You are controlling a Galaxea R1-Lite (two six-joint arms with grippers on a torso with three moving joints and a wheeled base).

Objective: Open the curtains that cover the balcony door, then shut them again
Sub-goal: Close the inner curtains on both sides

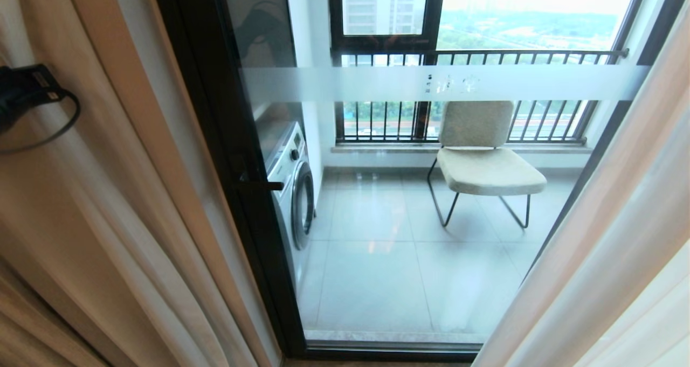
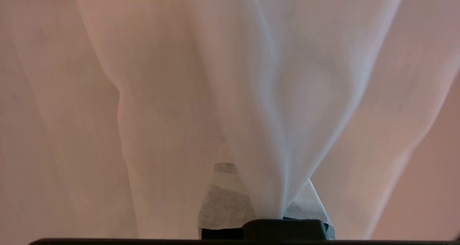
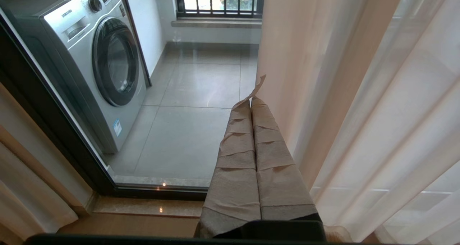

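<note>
The balcony door [image 1: 377, 248] stands uncovered in the middle, clear glass in a black frame with a frosted band [image 1: 431, 84]. The curtains hang bunched to either side: the left curtain [image 1: 108, 221] and the right curtain [image 1: 620, 221], each beige cloth with sheer white. My left arm's black wrist [image 1: 24, 89] reaches into the left curtain's folds. In the left wrist view my left gripper [image 2: 267, 187] is shut on a gathered fold of the sheer white curtain [image 2: 287, 112]. My right gripper [image 3: 251, 103] is shut with nothing in it, low beside the right curtain [image 3: 359, 112].
Behind the glass stand a washing machine [image 1: 294, 184] at the left and a beige chair [image 1: 485, 162] on the tiled balcony floor. A black-framed window with railing bars [image 1: 474, 57] closes the far side. A black door handle [image 1: 259, 185] juts from the frame.
</note>
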